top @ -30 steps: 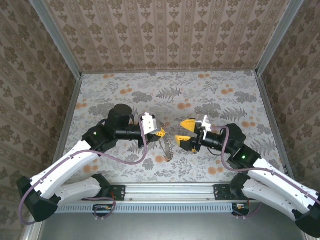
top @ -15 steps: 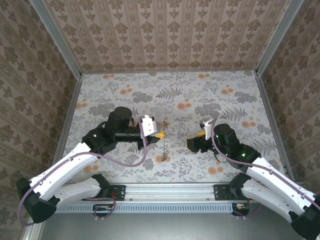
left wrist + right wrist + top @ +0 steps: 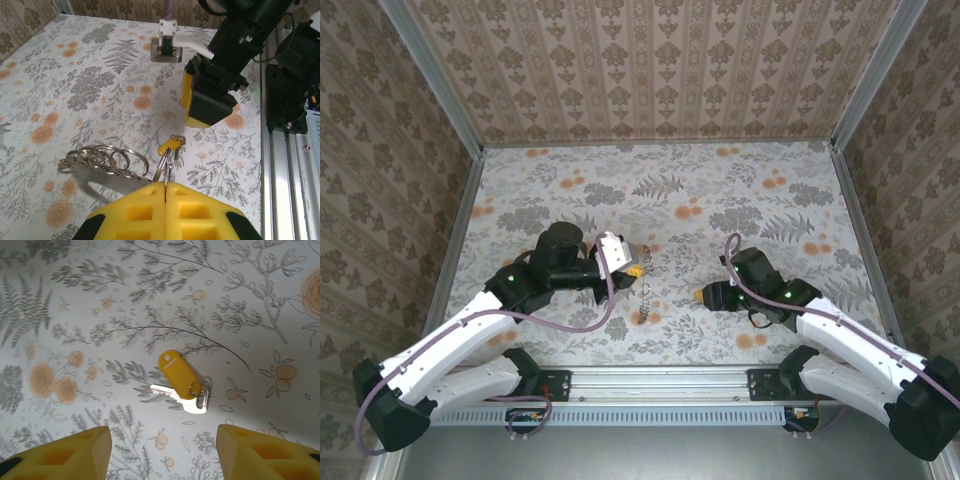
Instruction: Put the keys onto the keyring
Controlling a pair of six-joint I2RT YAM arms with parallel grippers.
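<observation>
My left gripper is shut on a thin silver keyring, held edge-on. A small key with a yellow tag lies on the table beyond that ring. A chain of several more silver rings trails off the ring to the left. My right gripper points down at the table and is open. Just beyond its fingers the same silver key with the yellow tag lies flat on the table, apart from both fingers.
The floral tabletop is walled by patterned panels on three sides. An aluminium rail with both arm bases runs along the near edge. The right arm's black body and a purple cable stand close in front of the left gripper.
The right gripper has turned from facing the left gripper to pointing down at the table and has moved slightly right and nearer the rail. The left gripper keeps its grip, almost unmoved.
</observation>
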